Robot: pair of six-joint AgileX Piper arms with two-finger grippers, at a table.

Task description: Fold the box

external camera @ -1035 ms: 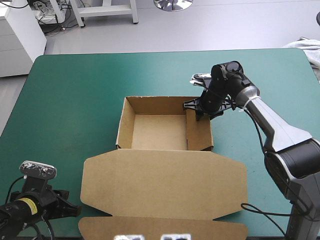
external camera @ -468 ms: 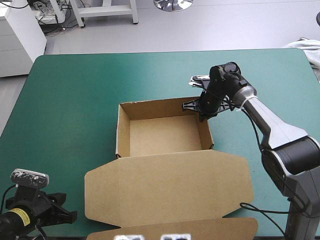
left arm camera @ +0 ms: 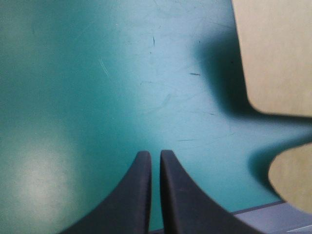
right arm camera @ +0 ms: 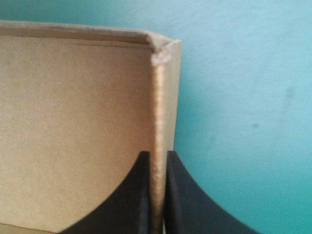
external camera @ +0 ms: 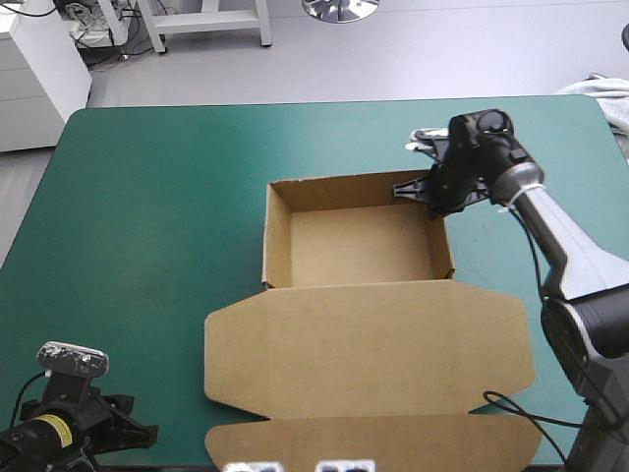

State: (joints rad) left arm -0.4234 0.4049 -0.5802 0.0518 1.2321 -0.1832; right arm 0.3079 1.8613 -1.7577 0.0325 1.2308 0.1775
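The brown box [external camera: 359, 241] stands as an open tray right of the table's middle, with its lid [external camera: 369, 344] lying flat toward the near edge. My right gripper [external camera: 432, 197] is at the tray's far right corner, shut on the right wall [right arm camera: 160, 107], one finger inside and one outside. The tray's inner floor [right arm camera: 73, 122] lies beside that wall. My left gripper [external camera: 142, 433] is at the near left corner of the table, shut [left arm camera: 155, 153] with nothing held, over bare teal-green cover. The lid's rounded corner [left arm camera: 275, 53] and its front flap [left arm camera: 292, 175] lie ahead of it to one side.
A white cloth [external camera: 604, 93] lies at the table's far right corner. Bare teal-green cover [external camera: 147, 216] spreads left of the box. The table's near edge [left arm camera: 263, 209] runs close beside my left gripper.
The whole box has slid to the right with my right gripper holding its right wall. An inner flap that stood apart inside the tray earlier now lies against the wall. My left gripper barely moved.
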